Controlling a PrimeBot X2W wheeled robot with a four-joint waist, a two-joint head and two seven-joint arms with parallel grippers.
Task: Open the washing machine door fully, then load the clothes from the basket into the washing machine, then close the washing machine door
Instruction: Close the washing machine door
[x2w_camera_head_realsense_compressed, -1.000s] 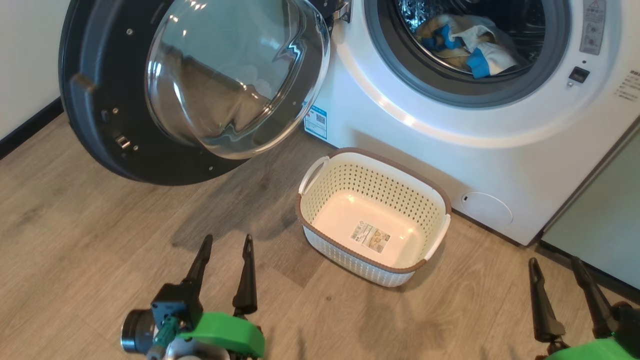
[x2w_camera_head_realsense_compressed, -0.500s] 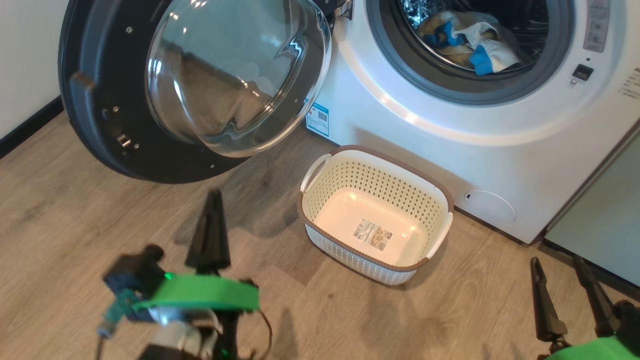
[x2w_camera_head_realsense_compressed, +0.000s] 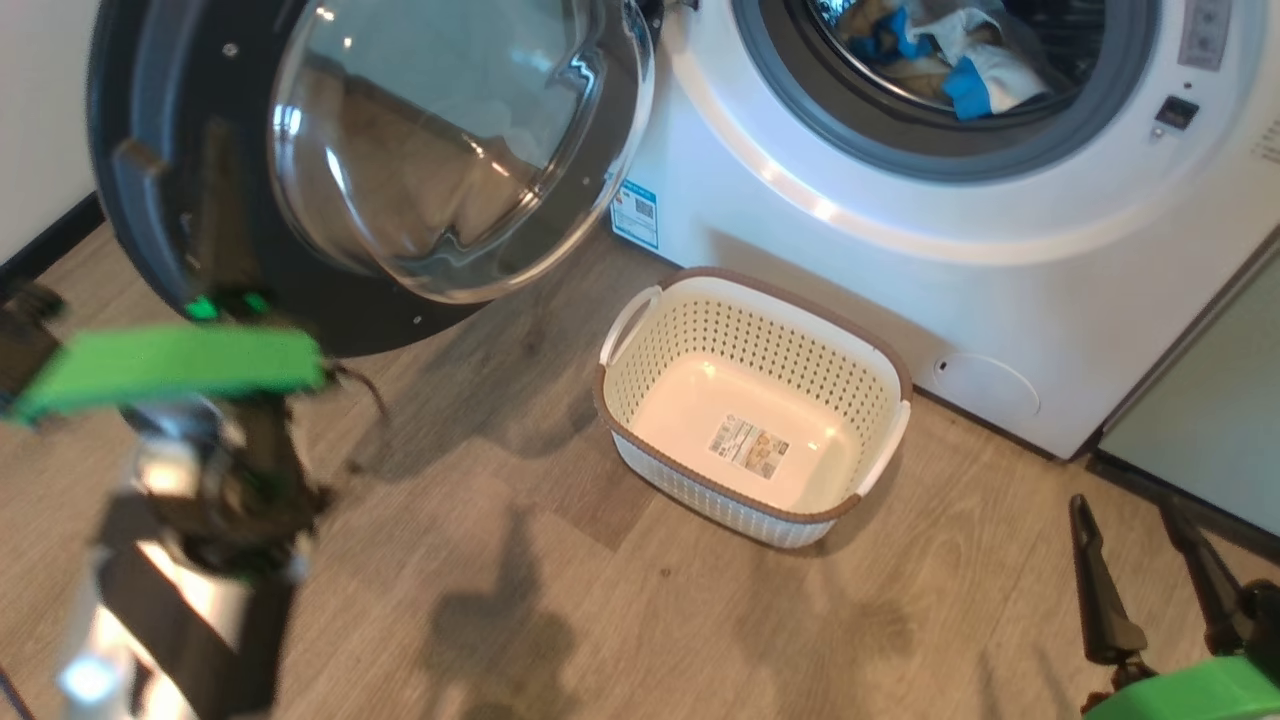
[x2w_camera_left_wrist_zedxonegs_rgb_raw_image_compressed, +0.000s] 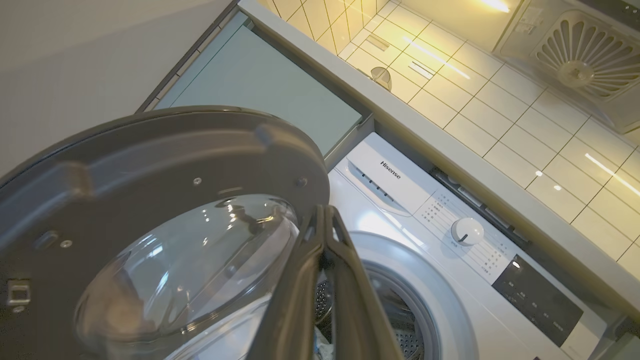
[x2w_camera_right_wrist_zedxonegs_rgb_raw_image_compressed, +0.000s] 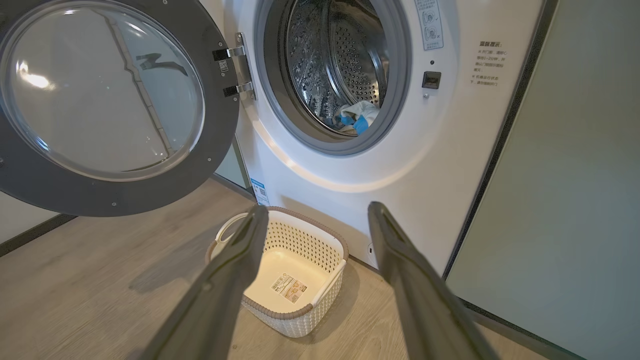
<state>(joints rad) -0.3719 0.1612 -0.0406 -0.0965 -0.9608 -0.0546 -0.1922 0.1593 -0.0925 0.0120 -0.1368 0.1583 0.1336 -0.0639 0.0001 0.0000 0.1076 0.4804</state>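
left tool (x2w_camera_left_wrist_zedxonegs_rgb_raw_image_compressed: 325, 214) pinched shut, control dial (x2w_camera_left_wrist_zedxonegs_rgb_raw_image_compressed: 467, 231) in left wrist view, right tool (x2w_camera_right_wrist_zedxonegs_rgb_raw_image_compressed: 318, 209) wide, clothes (x2w_camera_right_wrist_zedxonegs_rgb_raw_image_compressed: 356, 116) in drum (x2w_camera_right_wrist_zedxonegs_rgb_raw_image_compressed: 340, 55)

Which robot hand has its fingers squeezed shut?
The left gripper: its two dark fingers press together with no gap. On the right gripper they stand wide apart.

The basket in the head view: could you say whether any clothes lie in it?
No; the basket holds just a paper label; the clothes lie in the washing machine.
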